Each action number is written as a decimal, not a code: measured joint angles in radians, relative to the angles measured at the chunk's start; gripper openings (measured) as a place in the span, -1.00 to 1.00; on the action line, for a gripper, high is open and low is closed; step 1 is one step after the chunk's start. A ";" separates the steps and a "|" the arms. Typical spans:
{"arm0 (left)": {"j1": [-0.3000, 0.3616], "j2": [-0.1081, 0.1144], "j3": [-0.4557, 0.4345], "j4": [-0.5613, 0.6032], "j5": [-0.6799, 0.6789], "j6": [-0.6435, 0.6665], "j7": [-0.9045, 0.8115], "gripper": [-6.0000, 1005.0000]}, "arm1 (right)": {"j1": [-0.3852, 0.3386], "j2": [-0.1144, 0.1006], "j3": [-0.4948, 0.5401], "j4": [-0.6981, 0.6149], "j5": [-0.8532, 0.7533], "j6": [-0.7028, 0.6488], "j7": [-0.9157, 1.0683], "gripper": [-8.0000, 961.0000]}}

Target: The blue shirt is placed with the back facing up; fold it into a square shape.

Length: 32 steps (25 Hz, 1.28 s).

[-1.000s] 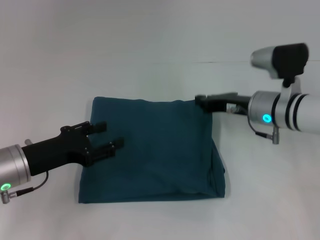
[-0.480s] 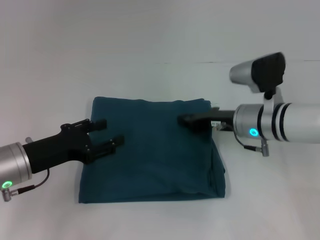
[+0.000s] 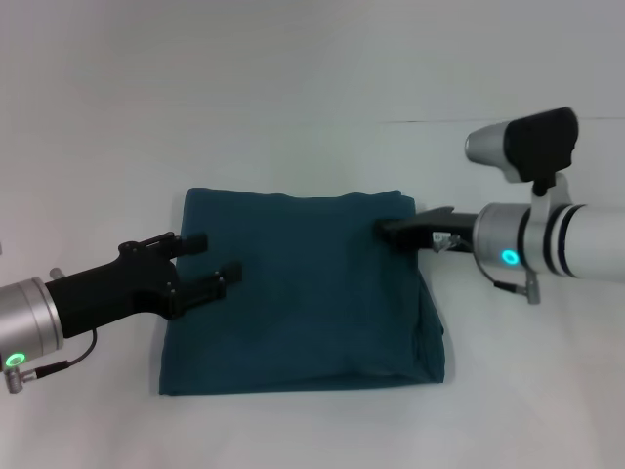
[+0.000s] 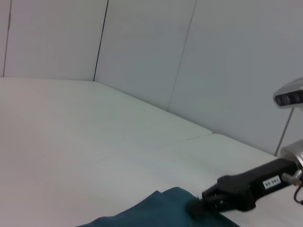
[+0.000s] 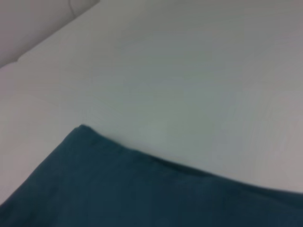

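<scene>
1. Blue shirt [image 3: 303, 293] lies folded, roughly square, centre frame on white table [image 3: 312, 98].
2. Left gripper [image 3: 207, 264], lower left, hovers over shirt's left edge w/ fingers spread, empty.
3. Right gripper [image 3: 391, 230] at upper-right corner; can't tell if open.
4. Likely soft, light, floppy fabric (layers may slide): best pinched at corners/edges.

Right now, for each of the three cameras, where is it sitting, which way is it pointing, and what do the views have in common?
Head view: from the robot's head, looking forward and down at the folded dark teal-blue fabric shirt on the white table; both arms show, left gripper open over its left side, right gripper at its far right corner.
Left wrist view: looks low across the table toward the wall; shows the right gripper.
Right wrist view: looks down at the shirt's far edge; no robot parts.
Shared: every view shows shirt and table.
</scene>
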 joint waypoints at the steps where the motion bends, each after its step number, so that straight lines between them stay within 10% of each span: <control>1: 0.000 0.000 0.000 0.000 0.000 0.000 0.000 0.42 | -0.009 0.000 0.001 -0.017 0.003 -0.002 0.000 -0.97; 20: 0.002 0.000 -0.002 0.000 -0.002 0.000 -0.001 0.42 | -0.146 -0.030 -0.010 -0.117 -0.027 -0.479 -0.058 -0.97; 32: 0.000 -0.001 -0.002 -0.012 -0.010 0.000 0.004 0.42 | -0.126 -0.023 -0.007 -0.119 -0.177 -0.514 -0.006 -0.96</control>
